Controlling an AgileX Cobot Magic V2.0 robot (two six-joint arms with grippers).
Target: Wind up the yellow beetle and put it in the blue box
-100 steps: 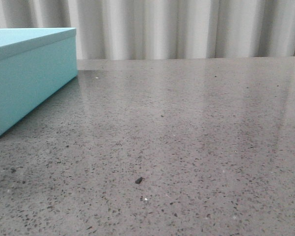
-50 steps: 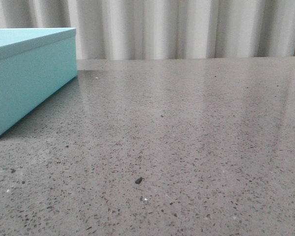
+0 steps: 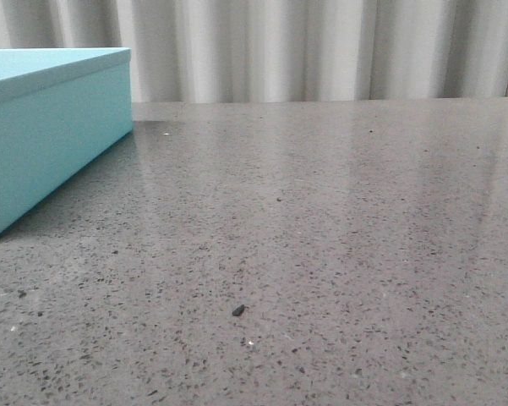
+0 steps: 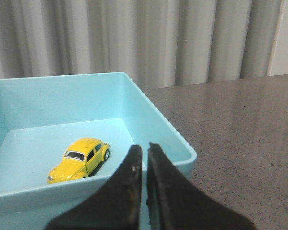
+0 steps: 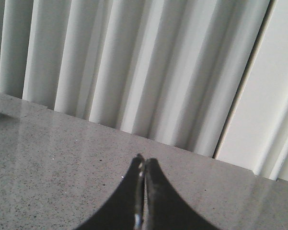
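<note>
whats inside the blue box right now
The yellow beetle sits on the floor of the open blue box, on its wheels. The box's near corner is hidden behind the left gripper, so anything there can't be seen.

The blue box (image 3: pixel 51 127) runs off the front view's left edge; its wall hides the interior there.

Blue box (image 3: pixel 51 127) blocks table (image 3: pixel 321 237) left side.
</note>
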